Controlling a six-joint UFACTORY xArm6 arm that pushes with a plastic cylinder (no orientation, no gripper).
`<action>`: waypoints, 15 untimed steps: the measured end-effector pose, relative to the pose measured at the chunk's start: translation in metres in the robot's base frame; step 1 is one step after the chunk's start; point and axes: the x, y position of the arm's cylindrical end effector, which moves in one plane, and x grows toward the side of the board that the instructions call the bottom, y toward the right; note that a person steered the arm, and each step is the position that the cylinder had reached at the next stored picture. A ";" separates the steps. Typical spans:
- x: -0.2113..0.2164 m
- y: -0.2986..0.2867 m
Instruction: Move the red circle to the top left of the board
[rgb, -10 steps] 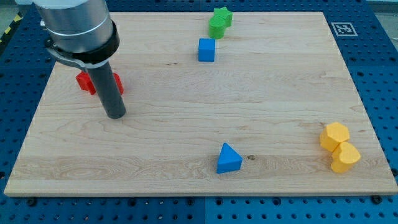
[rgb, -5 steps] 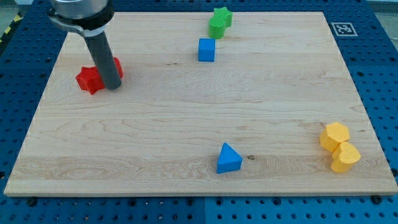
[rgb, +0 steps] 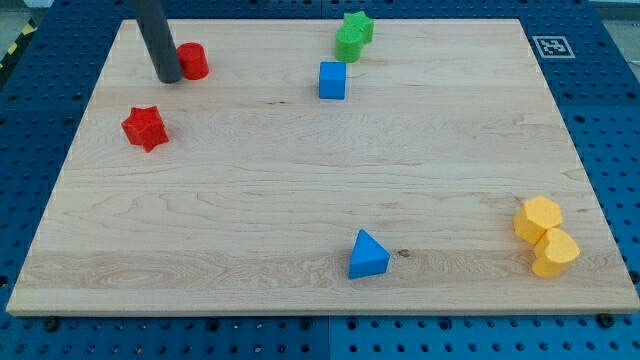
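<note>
The red circle (rgb: 192, 61) lies near the board's top left. My tip (rgb: 168, 77) stands right against its left side, the dark rod rising out of the view's top. A red star (rgb: 145, 127) lies below and to the left of the tip, apart from it.
A blue cube (rgb: 332, 80) sits at top centre, with two green blocks (rgb: 352, 35) touching each other just above it. A blue triangle (rgb: 367, 254) lies at bottom centre. Two yellow blocks (rgb: 545, 235) touch each other at the bottom right. The wooden board (rgb: 300, 170) rests on a blue pegboard.
The rod has moved toward the view's top. The red circle has slid up and away from the red star. The red star has stayed in place.
</note>
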 end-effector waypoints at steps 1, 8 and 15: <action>0.015 0.014; -0.028 0.037; 0.022 0.102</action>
